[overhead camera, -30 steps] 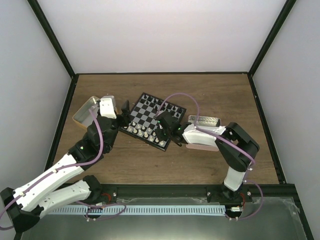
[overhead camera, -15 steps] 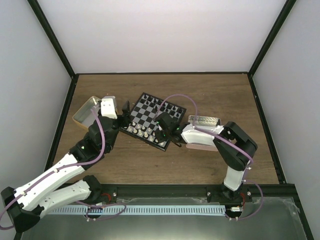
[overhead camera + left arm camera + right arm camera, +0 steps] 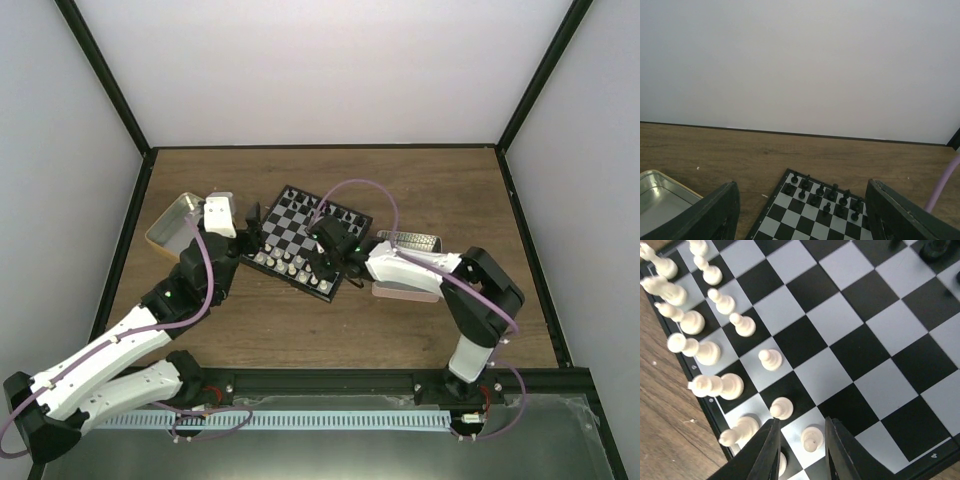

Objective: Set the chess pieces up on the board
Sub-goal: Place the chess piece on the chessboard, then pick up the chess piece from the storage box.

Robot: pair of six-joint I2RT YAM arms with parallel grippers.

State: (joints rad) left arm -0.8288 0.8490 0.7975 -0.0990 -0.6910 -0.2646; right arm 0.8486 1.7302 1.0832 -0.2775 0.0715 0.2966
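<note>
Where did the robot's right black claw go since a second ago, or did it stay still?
Yes, a little: the right black two-finger gripper shifted up the top view, toward the far side of the small black-and-grey chessboard.

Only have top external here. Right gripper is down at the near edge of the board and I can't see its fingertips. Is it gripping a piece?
Observer: In the right wrist view, the right gripper has its fingers apart around a white pawn, with a gap showing on one side.
Operator: Pawn standing?
Observer: Yes, upright on a pale square of the board.
Operator: Left gripper carrying anything?
Observer: No. The left wrist view shows the left gripper open, with nothing between its fingers.
</note>
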